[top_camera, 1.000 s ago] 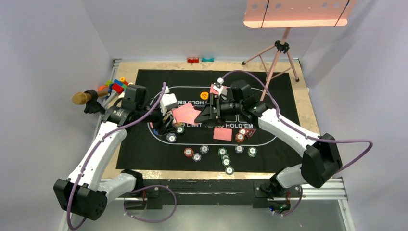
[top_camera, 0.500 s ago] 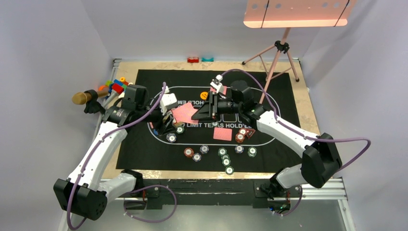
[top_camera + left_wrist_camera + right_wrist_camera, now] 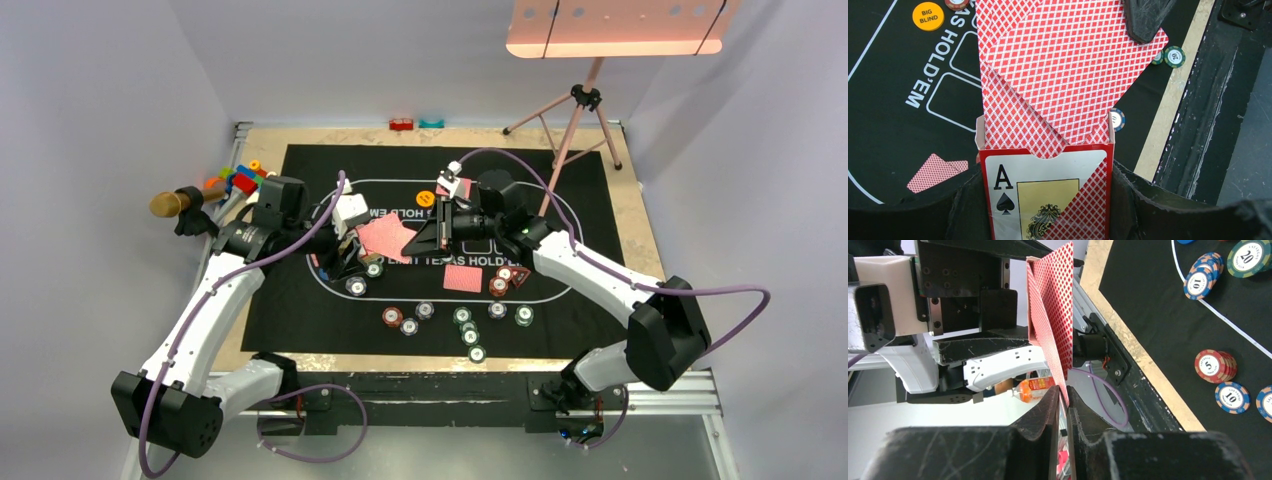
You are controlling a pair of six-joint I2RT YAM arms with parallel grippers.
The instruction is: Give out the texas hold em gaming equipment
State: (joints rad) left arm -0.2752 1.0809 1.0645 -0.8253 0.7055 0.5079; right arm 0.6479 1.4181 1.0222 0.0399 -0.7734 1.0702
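Observation:
My left gripper is shut on a red card box with an ace of spades on its face. Red-backed playing cards fan out of the box's open top. My right gripper is shut on the corner of the top card, its fingertip showing on that corner in the left wrist view. From above, both grippers meet over the mat's middle at the cards. Striped poker chips lie along the mat's near side, and one card lies flat.
An orange big-blind disc and two cards lie on the black mat. A red triangle marker sits by chips at right. A gold-headed microphone and toy bricks are at far left, a tripod at the back right.
My right gripper has closed from wide open onto the corner of the top card. The left arm has held still with the box.

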